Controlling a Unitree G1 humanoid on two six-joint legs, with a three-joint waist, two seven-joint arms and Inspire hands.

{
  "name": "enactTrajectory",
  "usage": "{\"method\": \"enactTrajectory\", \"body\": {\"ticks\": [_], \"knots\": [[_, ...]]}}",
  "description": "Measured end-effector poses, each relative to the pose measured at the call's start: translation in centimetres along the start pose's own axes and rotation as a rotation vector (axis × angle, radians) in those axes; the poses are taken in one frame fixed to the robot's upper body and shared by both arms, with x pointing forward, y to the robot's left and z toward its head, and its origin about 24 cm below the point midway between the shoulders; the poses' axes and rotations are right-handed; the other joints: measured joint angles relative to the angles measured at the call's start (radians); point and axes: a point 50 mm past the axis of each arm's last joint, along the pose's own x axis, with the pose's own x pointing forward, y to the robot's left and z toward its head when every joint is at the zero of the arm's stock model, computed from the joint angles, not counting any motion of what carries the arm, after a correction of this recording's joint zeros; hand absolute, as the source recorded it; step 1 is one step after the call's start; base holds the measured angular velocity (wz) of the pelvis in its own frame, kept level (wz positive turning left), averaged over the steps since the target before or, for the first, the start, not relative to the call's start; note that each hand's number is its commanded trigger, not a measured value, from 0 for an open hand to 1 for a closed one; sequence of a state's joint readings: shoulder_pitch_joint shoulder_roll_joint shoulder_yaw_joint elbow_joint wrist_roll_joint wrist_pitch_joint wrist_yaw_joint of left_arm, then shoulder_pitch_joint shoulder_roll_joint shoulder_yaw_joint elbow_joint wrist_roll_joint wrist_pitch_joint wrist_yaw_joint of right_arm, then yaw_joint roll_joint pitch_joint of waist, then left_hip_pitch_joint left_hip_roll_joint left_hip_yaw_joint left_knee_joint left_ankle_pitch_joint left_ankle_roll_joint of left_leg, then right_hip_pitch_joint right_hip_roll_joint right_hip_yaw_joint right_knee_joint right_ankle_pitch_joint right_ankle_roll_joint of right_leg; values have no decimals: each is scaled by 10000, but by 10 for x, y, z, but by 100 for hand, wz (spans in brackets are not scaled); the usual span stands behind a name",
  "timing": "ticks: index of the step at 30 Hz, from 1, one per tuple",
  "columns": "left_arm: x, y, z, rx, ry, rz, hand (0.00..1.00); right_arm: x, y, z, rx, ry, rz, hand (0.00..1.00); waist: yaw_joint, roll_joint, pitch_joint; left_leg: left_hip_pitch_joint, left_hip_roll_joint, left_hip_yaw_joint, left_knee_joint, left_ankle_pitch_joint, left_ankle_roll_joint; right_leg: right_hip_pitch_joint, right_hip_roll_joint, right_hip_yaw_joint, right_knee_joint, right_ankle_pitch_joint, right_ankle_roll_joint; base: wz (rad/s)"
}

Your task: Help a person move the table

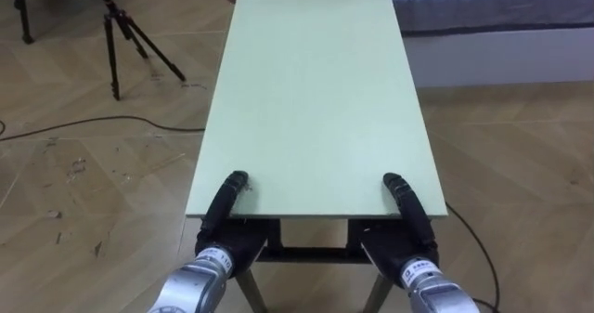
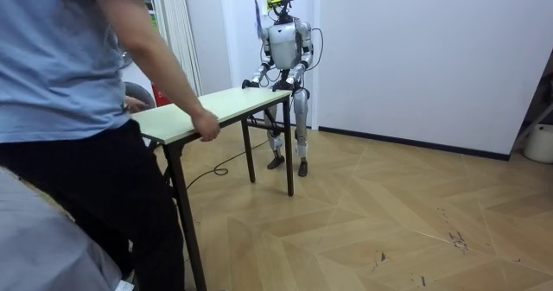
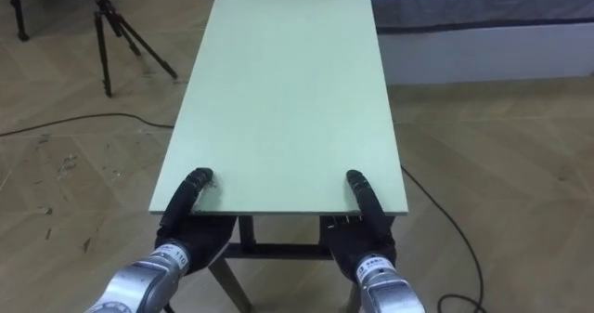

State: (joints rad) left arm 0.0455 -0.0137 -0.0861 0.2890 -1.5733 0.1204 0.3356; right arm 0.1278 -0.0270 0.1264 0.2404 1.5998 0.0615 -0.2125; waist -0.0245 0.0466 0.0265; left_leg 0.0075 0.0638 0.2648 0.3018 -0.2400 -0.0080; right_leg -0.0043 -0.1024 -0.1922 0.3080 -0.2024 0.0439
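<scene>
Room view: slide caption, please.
Robot's left robot hand and right robot hand grip one end of the green table; a person holds the other end.

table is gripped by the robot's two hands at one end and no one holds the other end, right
Not quite: someone does hold the other end. In the room view a person's hand grips the table at the end away from the robot. The rest stands: the left eye view shows the left hand and right hand gripping the near end.
</scene>
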Motion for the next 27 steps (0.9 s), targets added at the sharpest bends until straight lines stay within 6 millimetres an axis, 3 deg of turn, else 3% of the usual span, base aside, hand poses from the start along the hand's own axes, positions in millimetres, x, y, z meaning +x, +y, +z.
{"method": "enactTrajectory", "body": {"ticks": [27], "knots": [[0, 3, -2, 376, -109, -201, 100, 0, 1, 1, -389, -130, 97, 100, 8, 38, -7, -23, 0, -6, 22, -1, 1, 4, -10, -58, 4, 1, 0, 0]]}}
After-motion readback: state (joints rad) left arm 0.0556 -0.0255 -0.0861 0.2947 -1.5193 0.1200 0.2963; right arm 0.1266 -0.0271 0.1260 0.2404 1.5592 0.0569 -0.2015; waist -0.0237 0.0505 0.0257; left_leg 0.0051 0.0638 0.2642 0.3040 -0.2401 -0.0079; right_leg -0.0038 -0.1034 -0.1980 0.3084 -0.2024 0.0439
